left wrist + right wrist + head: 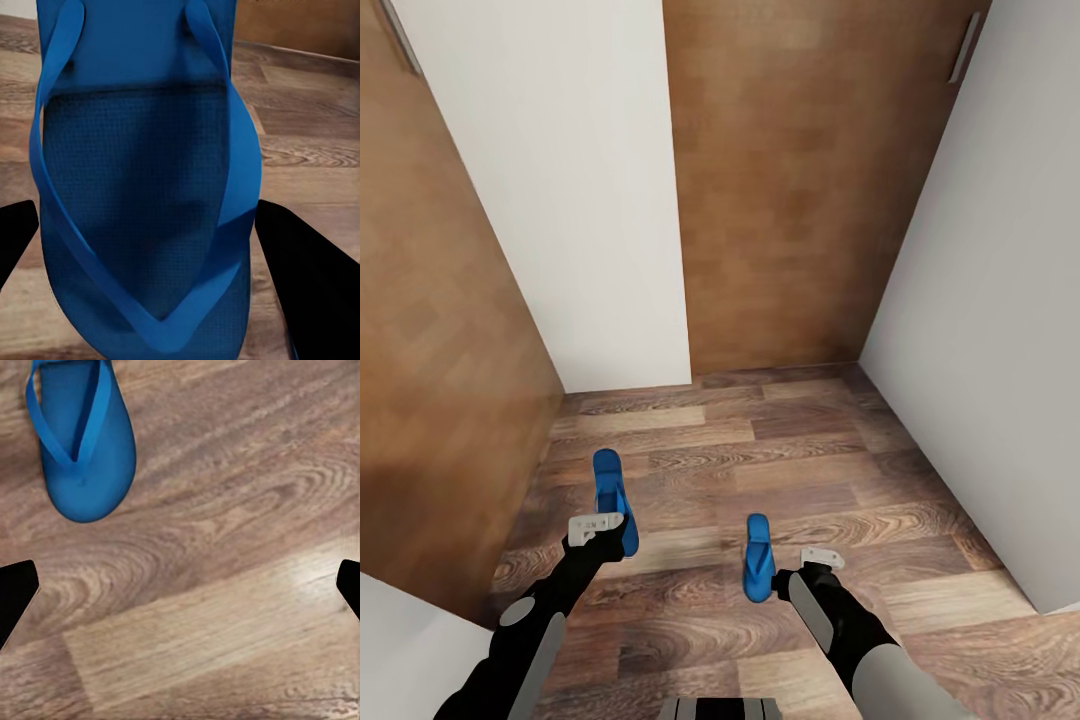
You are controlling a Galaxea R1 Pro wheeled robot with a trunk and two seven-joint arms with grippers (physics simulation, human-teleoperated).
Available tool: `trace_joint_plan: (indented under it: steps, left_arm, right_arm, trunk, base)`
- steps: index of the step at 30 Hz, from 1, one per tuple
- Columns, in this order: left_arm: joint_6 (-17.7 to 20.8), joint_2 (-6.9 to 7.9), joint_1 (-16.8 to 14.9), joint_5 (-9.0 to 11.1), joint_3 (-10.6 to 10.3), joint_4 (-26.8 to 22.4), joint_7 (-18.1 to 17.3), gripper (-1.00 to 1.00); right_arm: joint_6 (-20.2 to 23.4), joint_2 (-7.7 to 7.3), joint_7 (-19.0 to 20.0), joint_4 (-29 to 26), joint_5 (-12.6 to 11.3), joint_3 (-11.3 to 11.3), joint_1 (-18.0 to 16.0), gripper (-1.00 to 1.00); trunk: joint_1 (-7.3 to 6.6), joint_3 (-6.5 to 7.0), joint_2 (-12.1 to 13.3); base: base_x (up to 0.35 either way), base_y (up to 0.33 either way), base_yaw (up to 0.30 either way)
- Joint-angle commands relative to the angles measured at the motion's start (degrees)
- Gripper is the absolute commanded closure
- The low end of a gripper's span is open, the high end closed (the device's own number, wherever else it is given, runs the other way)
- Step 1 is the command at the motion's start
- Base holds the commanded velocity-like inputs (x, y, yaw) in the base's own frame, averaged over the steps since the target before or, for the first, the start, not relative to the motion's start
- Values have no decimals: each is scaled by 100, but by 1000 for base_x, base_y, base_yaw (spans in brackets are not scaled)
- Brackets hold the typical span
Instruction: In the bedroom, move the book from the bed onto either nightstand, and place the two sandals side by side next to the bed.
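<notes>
The left gripper, fingers closed, holds the left sandal across its width; the right gripper, fingers spread, hangs beside the right sandal.

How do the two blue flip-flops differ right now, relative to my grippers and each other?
The blue flip-flop by the left gripper is held between that gripper's fingers; the blue flip-flop by the right gripper lies off to one side of its open fingers, with bare wood-plank floor between them. The left one is farther from the robot. Both are alike in colour and strap up, but only the right one lies on the floor.
</notes>
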Motion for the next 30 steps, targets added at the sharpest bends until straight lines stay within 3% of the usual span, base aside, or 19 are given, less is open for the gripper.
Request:
trace_joint_plan:
  steps: [1, 7, 30]
  left_arm:
    - [40, 2, -2, 60, 1, -7, -12, 100]
    - [40, 2, -2, 60, 1, -7, -12, 100]
    - [40, 2, -2, 60, 1, -7, -12, 100]
  right_arm:
    - [16, -5, -53, -8, -60, 34, -3, -100]
    - [22, -5, -52, -8, -59, 36, -3, -100]
    - [22, -2, -106, 7, -54, 71, -5, -100]
  trunk:
    - [1, -5, -2]
    - [1, -5, -2]
    - [1, -5, -2]
  base:
    - [222, 0, 0]
    - [258, 0, 0]
    - [70, 0, 0]
